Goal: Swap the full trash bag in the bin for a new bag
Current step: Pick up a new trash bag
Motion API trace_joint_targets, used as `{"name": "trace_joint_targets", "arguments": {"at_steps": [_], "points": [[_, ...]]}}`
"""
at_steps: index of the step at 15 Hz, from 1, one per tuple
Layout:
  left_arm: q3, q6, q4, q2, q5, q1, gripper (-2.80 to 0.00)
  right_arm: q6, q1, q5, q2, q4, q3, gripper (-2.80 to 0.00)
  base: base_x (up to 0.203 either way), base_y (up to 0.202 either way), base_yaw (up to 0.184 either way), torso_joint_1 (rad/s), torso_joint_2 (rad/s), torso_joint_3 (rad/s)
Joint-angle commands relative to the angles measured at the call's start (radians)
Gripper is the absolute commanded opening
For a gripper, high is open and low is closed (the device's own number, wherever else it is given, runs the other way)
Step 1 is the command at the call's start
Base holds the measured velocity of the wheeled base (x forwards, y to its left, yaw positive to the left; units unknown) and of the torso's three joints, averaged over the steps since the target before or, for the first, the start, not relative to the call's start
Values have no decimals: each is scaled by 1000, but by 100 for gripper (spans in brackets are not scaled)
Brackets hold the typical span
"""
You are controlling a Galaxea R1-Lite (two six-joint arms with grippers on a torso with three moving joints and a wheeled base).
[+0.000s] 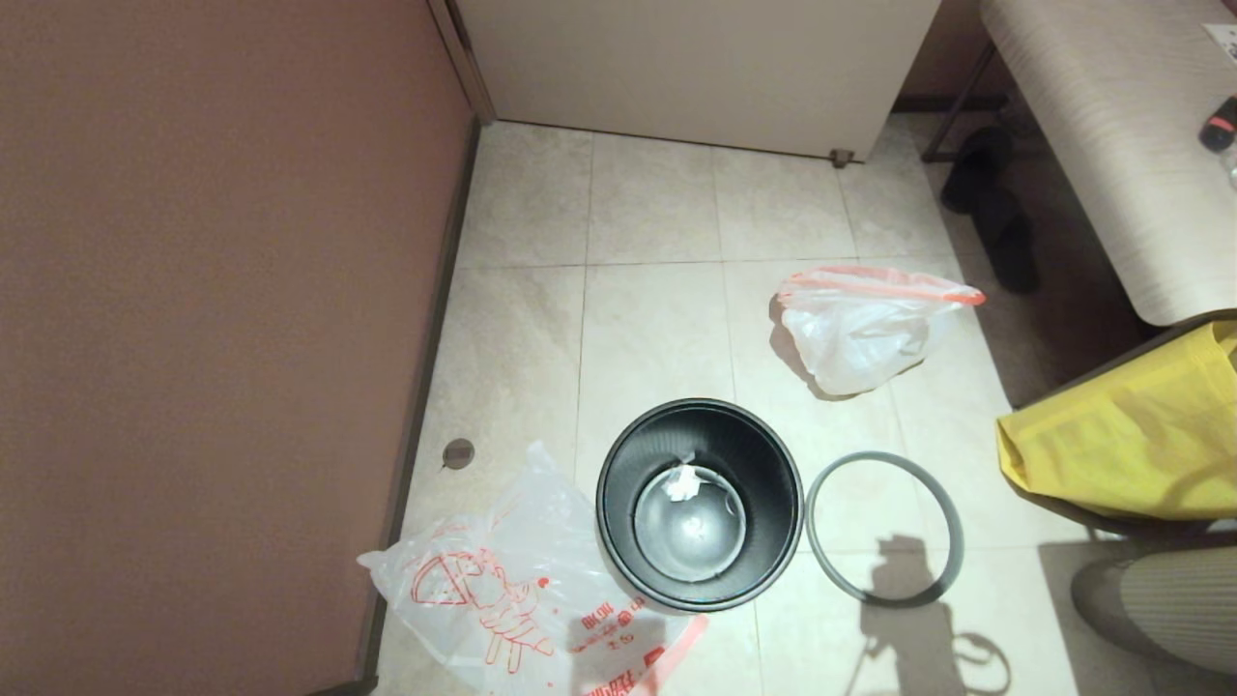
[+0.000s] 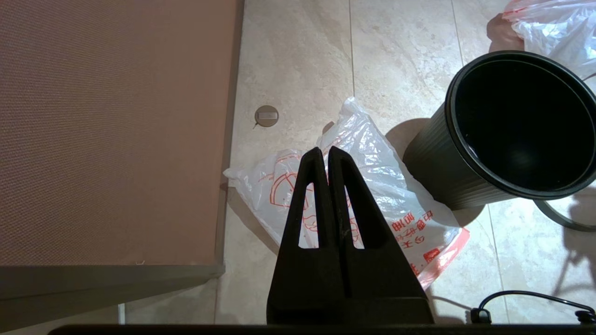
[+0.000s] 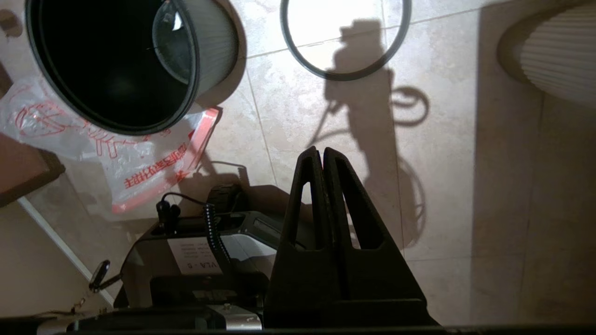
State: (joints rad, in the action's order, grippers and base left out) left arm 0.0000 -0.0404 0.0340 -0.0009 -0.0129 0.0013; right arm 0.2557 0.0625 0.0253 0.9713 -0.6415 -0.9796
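The black bin stands on the tiled floor with no bag in it; a scrap of white paper lies on its shiny bottom. Its grey rim ring lies flat on the floor to its right. The full trash bag, bunched and white with an orange-red top band, sits on the floor behind the bin to the right. The new bag with the red cartoon lies flat to the bin's left. In the left wrist view my left gripper hangs shut and empty above the new bag. My right gripper is shut and empty over bare floor near the ring.
A brown wall panel runs along the left. A white cabinet stands at the back. A yellow fabric bag and a bench are at the right, with dark slippers below the bench. A round floor fitting sits by the wall.
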Motion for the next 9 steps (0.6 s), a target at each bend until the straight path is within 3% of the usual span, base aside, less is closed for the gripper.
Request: {"name": "trace_joint_targets", "arguments": {"at_steps": [1,6,8,9], "points": [[0,-1,0,1,-1,0,-280,2,40,1,-107,-4,37,-280,0,0,0,0,0,0],[0,-1,0,1,-1,0,-280,1,40,-31,-241,19,39,-280,0,0,0,0,0,0],[0,-1,0,1,-1,0,-280,40,34,-45,-282,45,48,-280,0,0,0,0,0,0],[0,-1,1,1,-1,0,-280,75,23,-97,-288,73,49,-280,0,0,0,0,0,0]]}}
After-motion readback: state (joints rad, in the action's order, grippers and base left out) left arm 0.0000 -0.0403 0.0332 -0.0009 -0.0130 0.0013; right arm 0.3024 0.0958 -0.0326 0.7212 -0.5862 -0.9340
